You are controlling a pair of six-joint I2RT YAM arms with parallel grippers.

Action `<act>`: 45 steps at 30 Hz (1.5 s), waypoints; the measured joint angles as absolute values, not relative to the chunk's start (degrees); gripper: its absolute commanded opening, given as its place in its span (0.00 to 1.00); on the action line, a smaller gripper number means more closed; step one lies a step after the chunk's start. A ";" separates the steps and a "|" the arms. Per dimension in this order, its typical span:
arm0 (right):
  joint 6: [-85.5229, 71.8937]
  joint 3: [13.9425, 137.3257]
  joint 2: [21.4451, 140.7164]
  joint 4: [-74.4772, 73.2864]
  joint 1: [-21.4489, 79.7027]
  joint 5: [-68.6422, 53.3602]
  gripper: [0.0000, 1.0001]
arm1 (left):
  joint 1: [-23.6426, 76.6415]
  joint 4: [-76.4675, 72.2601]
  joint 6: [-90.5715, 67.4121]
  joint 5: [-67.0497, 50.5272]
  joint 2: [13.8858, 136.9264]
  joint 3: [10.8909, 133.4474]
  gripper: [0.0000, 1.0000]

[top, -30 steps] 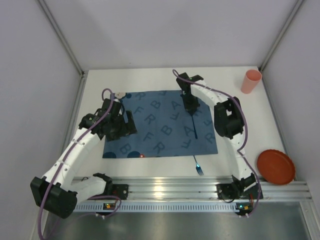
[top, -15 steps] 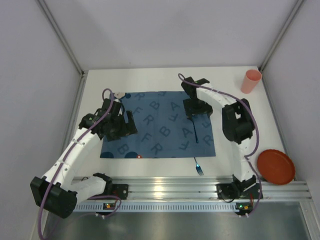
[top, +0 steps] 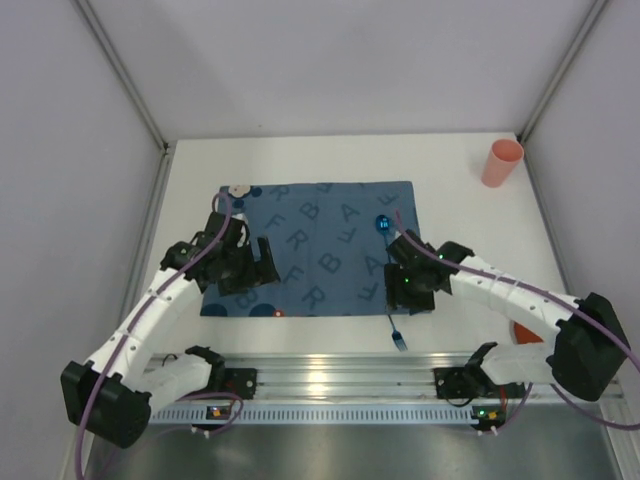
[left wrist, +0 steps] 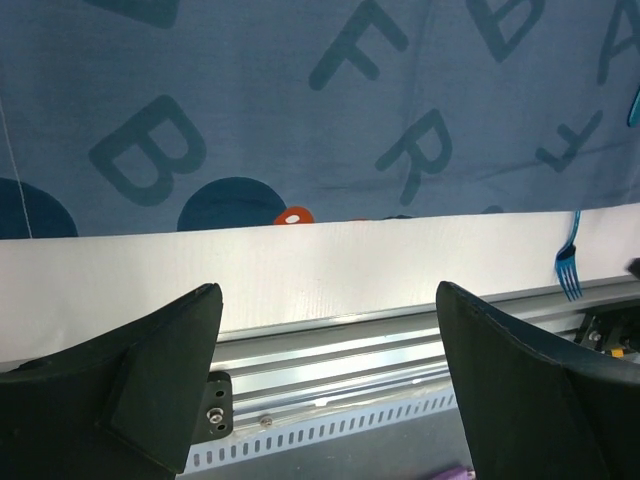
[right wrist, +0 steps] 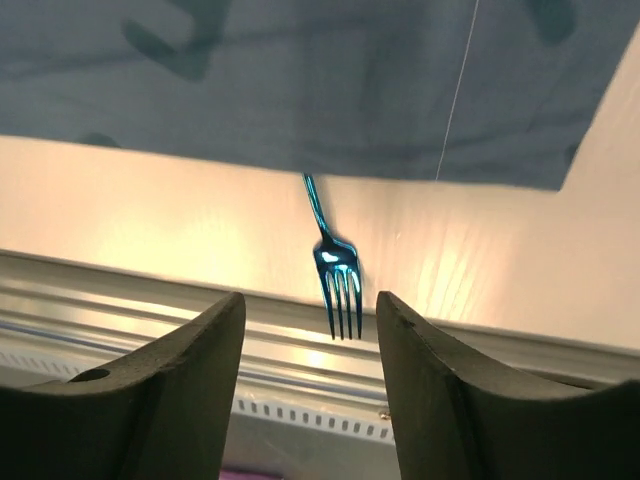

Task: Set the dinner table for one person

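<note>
The right gripper point(right wrist: 310, 300) is about half open and empty, and the blue fork point(right wrist: 337, 275) is framed between its jaws from above, untouched. A second ago this gripper was over the far right part of the placemat point(top: 310, 250). It has since been swung across to that cloth's near right corner. A blue spoon point(top: 382, 224), so judged from its round end, is left lying on the right part of the placemat, and the rest of it is hidden under the arm. One piece of cutlery is therefore taken as delivered, and the fork is judged to be the next thing to be picked up.

The left gripper point(left wrist: 325, 295) is spread wide with nothing between its fingers. It is held above the near left part of the placemat and has hardly moved in that second.

The fork lies on the bare dinner table point(top: 470, 230), just off the placemat's near right corner, with its handle end tucked under the cloth's near edge. Its long axis runs almost square to that edge, slightly slanted. The tines are pointed away from the placemat, towards the aluminium rail point(top: 330, 375). Only the neck and tines are exposed, so any grasp is judged to be limited to that part.

A pink cup point(top: 502, 162) is seen well beyond the placemat's far right corner and is not yet brought in.
</note>
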State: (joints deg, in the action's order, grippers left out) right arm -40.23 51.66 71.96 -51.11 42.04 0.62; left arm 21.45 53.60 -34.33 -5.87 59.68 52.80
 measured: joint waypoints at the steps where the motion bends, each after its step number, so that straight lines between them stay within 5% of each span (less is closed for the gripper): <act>1: -42.02 49.23 71.90 -50.46 43.55 0.30 0.53 | 21.45 53.52 -34.17 -6.48 59.48 52.77 0.93; 10: -54.19 42.65 74.26 -42.76 53.69 2.44 0.45 | 21.45 53.78 -31.88 -8.49 57.45 52.77 0.93; 25: -57.19 42.92 80.34 -39.83 54.35 11.73 0.41 | 21.45 57.82 -31.09 -9.17 53.95 52.82 0.92; 38: -56.18 41.36 81.80 -36.75 54.37 13.45 0.00 | 21.45 59.29 -30.63 -8.14 53.78 53.54 0.92; 45: -57.32 39.00 78.17 -35.27 57.01 11.99 0.00 | 21.45 59.27 -29.91 -8.23 54.00 53.67 0.92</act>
